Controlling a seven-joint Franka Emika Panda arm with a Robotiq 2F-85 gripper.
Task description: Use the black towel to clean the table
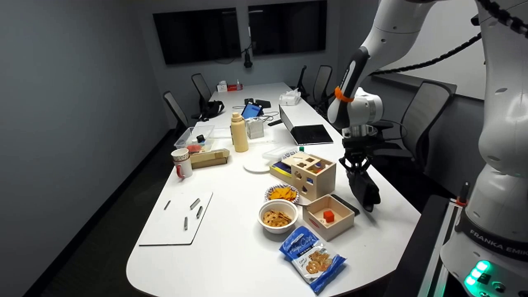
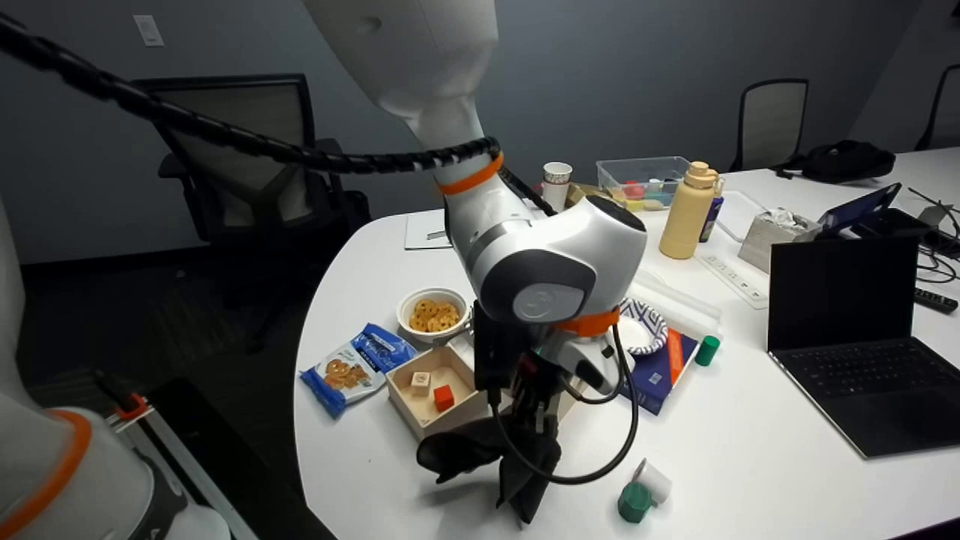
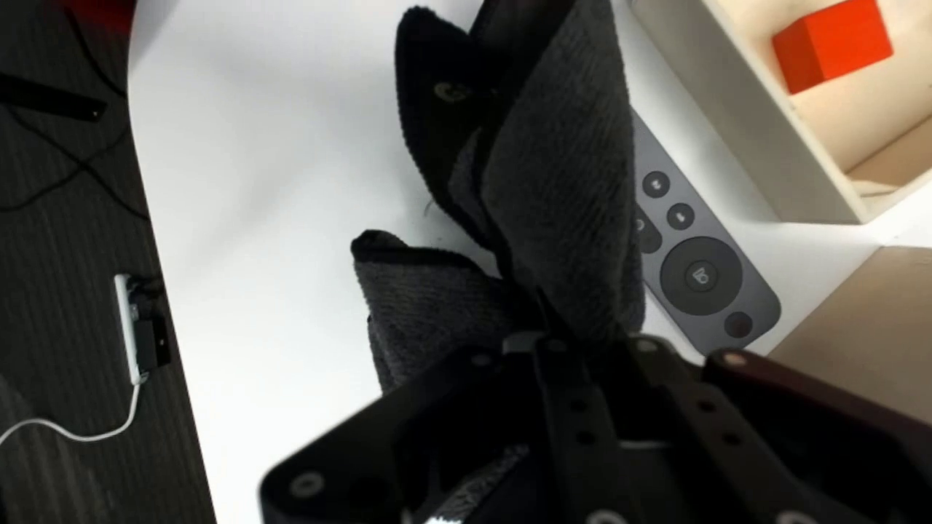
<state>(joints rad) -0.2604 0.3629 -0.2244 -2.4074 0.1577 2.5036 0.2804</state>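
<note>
The black towel [image 1: 364, 190] hangs in folds from my gripper [image 1: 357, 165] over the right edge side of the white table [image 1: 235, 260]. My gripper [image 3: 582, 349] is shut on the towel's upper part in the wrist view. The towel [image 3: 568, 175] spreads there in two dark grey flaps, one up and one to the left. In an exterior view the towel [image 2: 529, 472] hangs with two loose ends, and a shadow falls under it. Its lower end is close to the table top; I cannot tell whether it touches. The fingertips are partly hidden by the cloth.
A grey remote [image 3: 701, 275] lies beside the towel. An open wooden box [image 1: 341, 229] with a red cube and a wooden shape sorter [image 1: 326, 181] stand close by. A snack bag [image 1: 311, 260], a white bowl [image 1: 278, 228], a laptop [image 1: 312, 135] and a green block [image 2: 634, 502] are also on the table.
</note>
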